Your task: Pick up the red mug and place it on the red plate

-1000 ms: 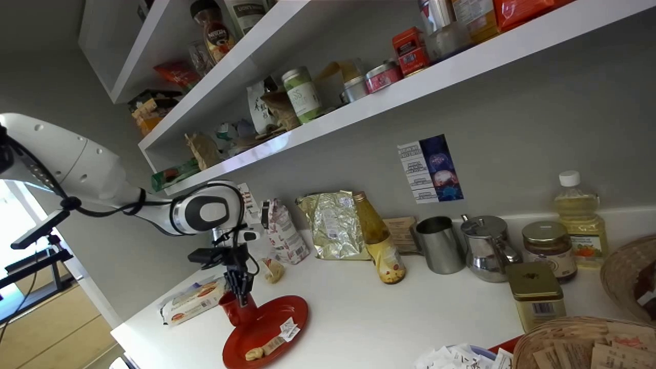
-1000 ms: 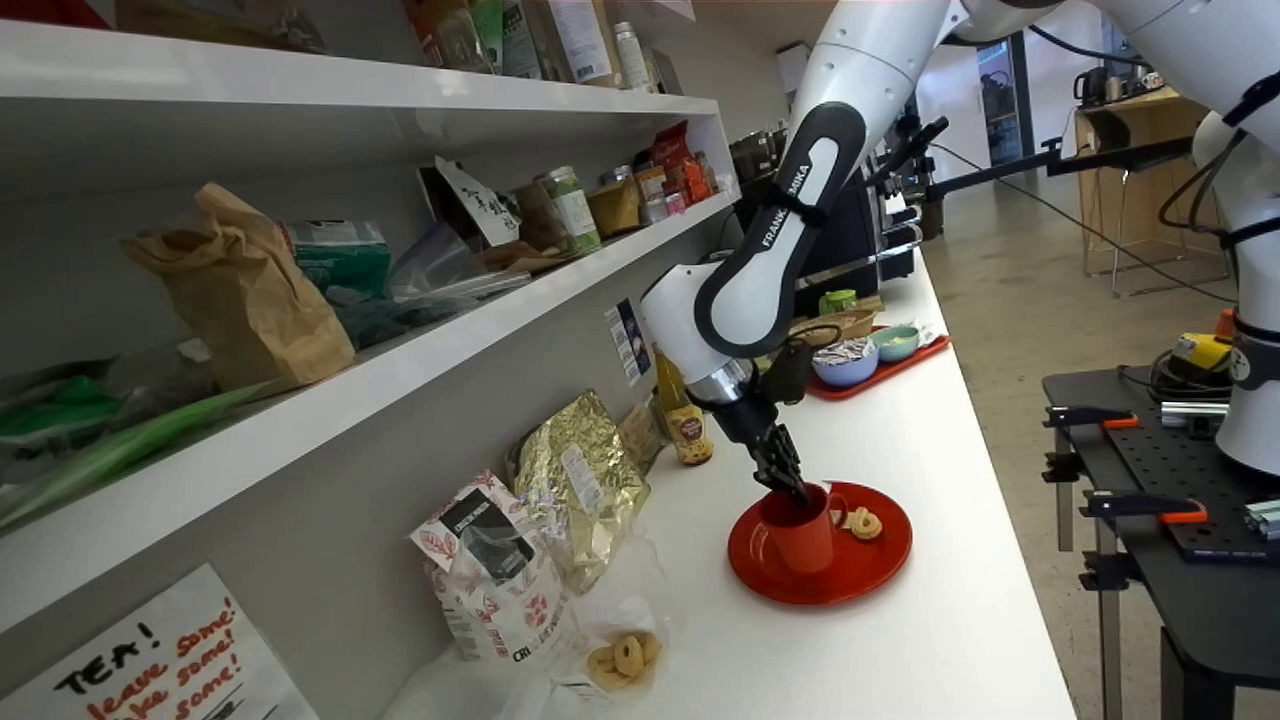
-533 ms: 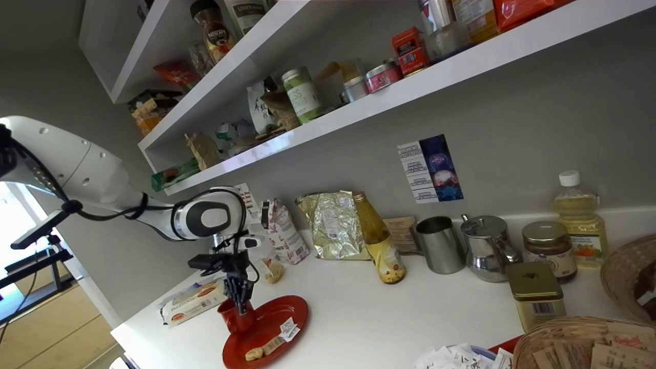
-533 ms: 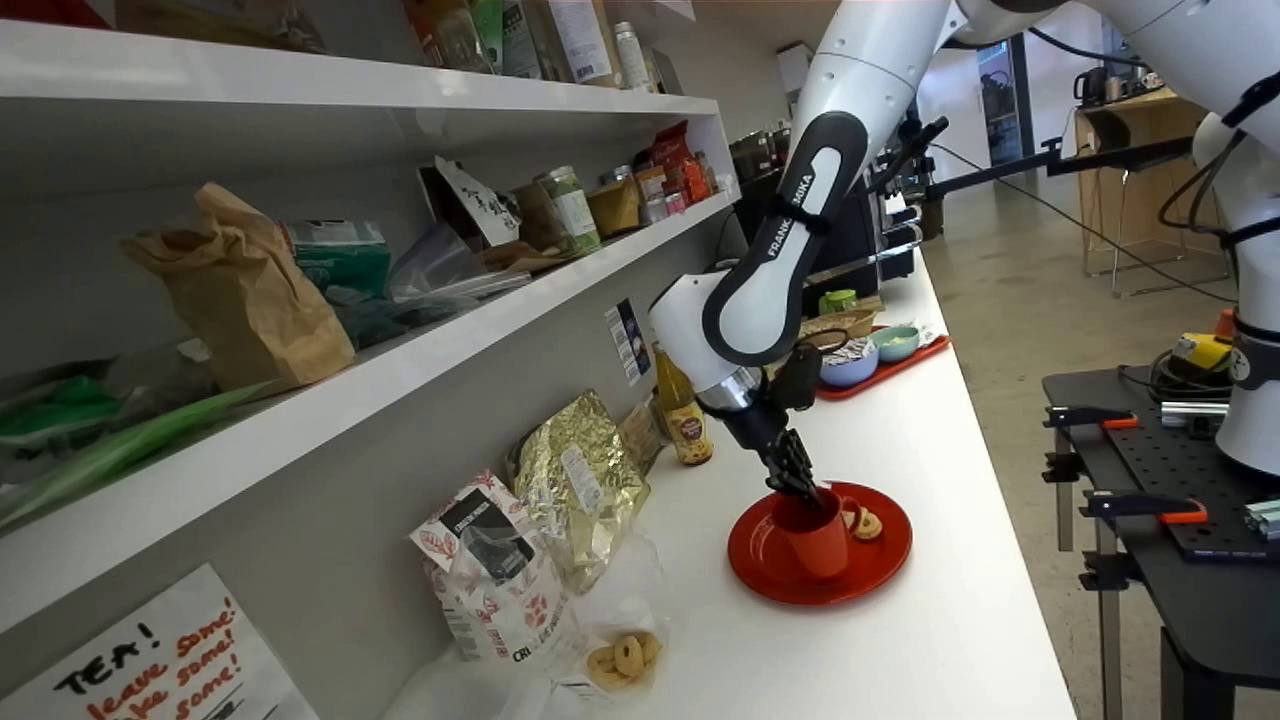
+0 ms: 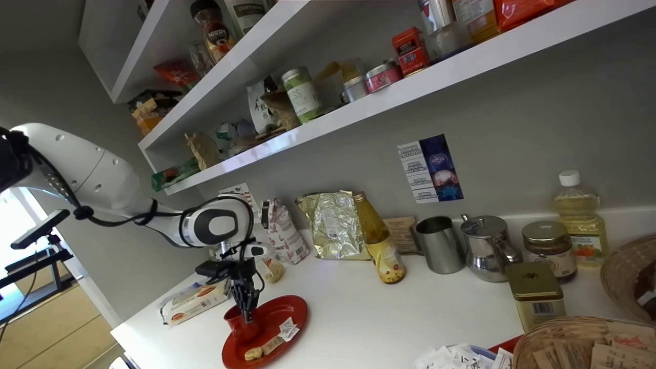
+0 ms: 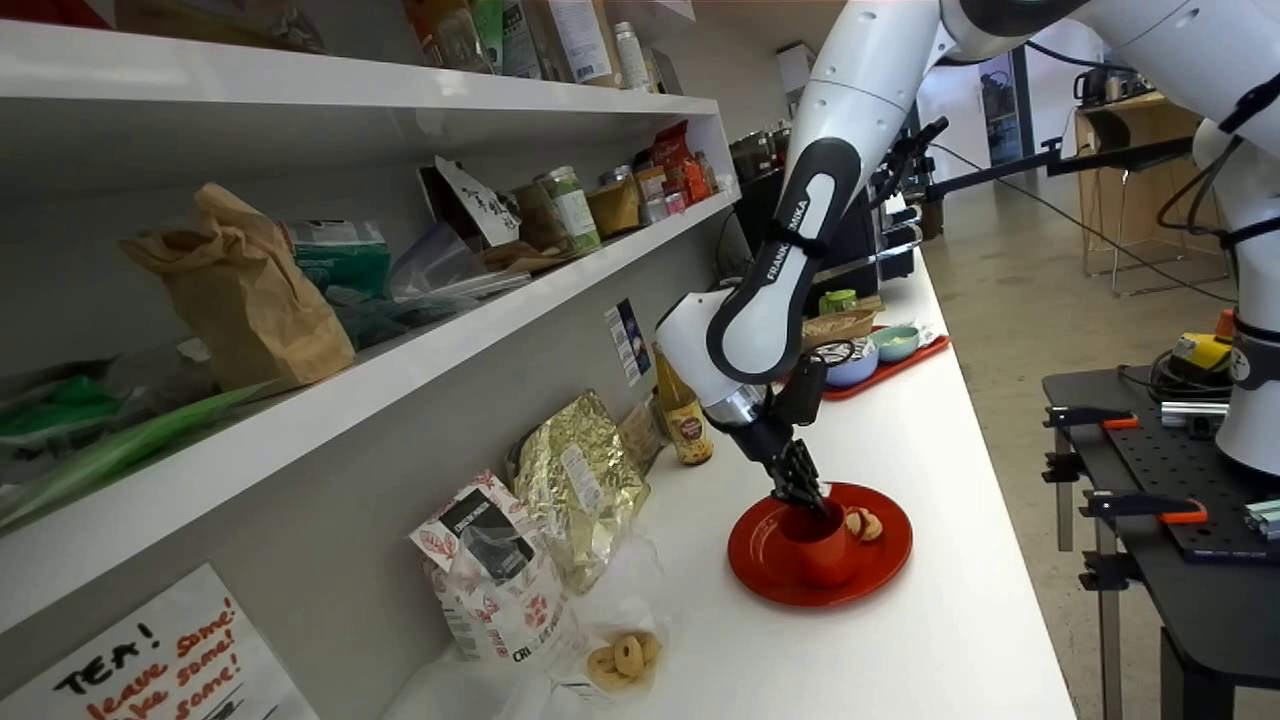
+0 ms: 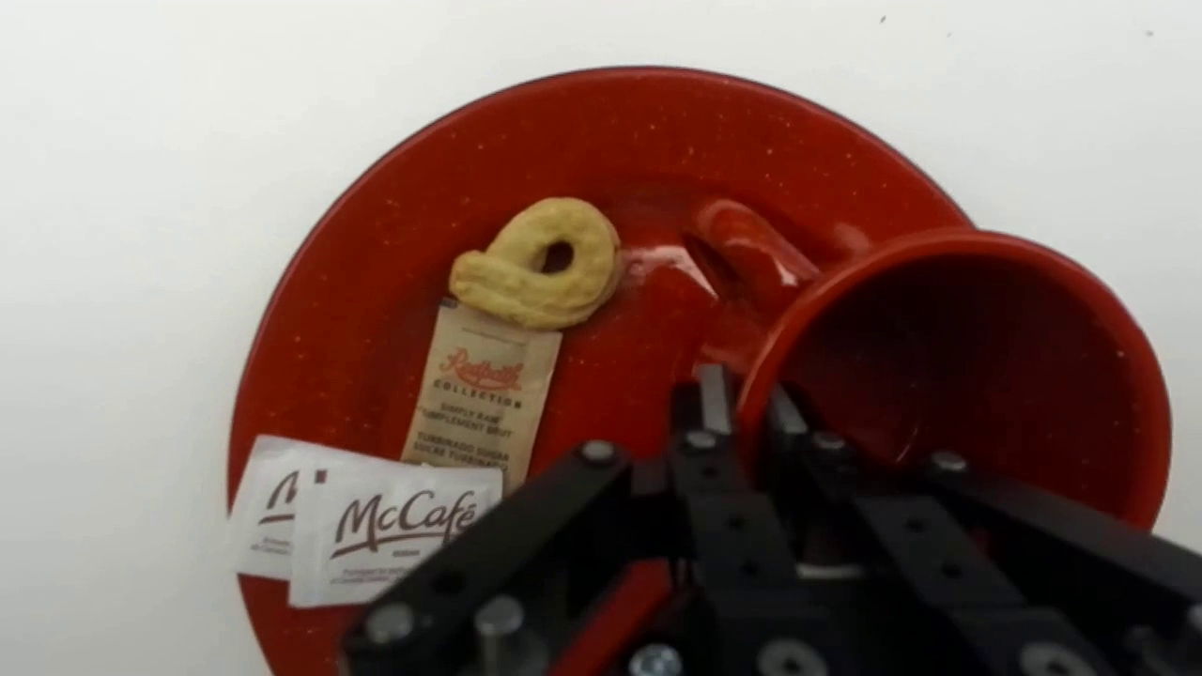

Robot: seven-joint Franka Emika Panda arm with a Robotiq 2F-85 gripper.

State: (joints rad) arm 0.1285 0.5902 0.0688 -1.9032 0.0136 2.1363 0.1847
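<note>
A biscuit (image 7: 535, 284), a brown sugar packet (image 7: 484, 390) and McCafé packets (image 7: 394, 537) took up part of the red plate (image 7: 648, 122), the biscuit nearest the handle of the red mug (image 7: 986, 361). My gripper (image 7: 751, 406) was pinched narrow on the mug's wall, one finger inside, one outside. The mug was over the plate; base contact, I could not tell. Count: one mug, one plate, one biscuit, one sugar packet, two McCafé packets.

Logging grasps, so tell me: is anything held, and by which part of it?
The claw holds the red mug by its rim, pinched from inside and outside.
</note>
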